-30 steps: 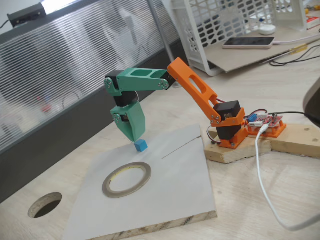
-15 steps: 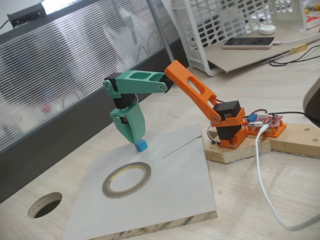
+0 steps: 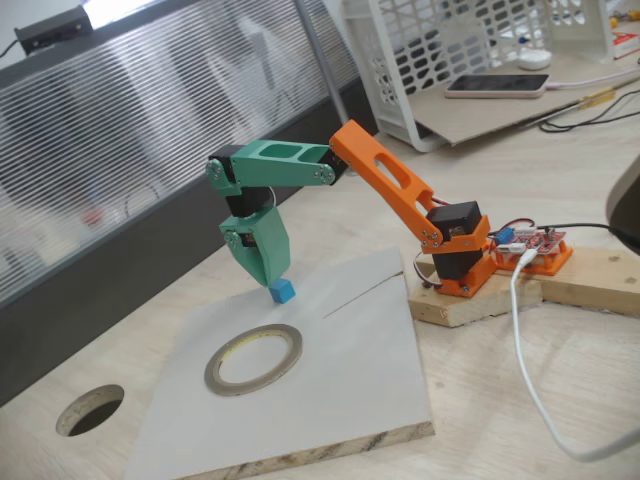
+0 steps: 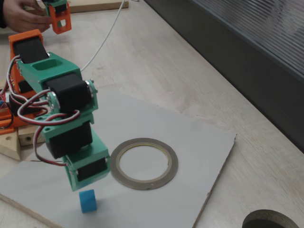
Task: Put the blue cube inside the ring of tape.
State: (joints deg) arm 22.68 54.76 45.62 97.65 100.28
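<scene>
The blue cube [image 3: 283,291] [image 4: 88,200] rests on a grey board [image 3: 350,370], apart from the ring of tape [image 3: 292,352] [image 4: 174,164], which lies flat on the same board with nothing inside its opening. My green gripper [image 3: 272,279] [image 4: 77,186] points down, its tip just above and beside the cube. In both fixed views the jaws read as one wedge, so their gap is hidden. The cube looks free on the board.
A round hole [image 3: 90,409] [image 4: 270,221] is cut in the wooden tabletop beyond the board's corner. The arm's orange base [image 3: 458,262] stands on a wooden block with a white cable [image 3: 522,350] beside it. A white basket [image 3: 450,50] sits at the back.
The arm has shifted slightly left and lower over the cube. The cube and the tape ring have not moved.
</scene>
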